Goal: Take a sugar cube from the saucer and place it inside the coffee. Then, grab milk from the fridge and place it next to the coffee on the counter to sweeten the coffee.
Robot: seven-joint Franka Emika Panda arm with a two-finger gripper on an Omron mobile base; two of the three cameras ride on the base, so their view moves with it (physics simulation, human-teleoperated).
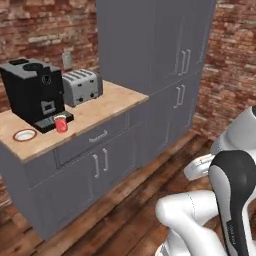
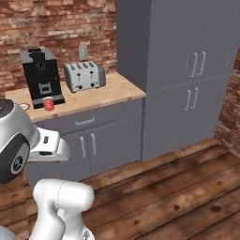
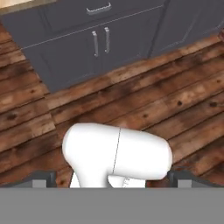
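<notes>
Fingers released, empty | coffee beside saucer on surface | risk: tiny cube may slip during pinch.

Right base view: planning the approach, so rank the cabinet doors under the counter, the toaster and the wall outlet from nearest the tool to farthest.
1. Cabinet doors, under the counter, facing the tool.
2. Toaster, back of counter.
3. Wall outlet, on the brick wall behind it.
</notes>
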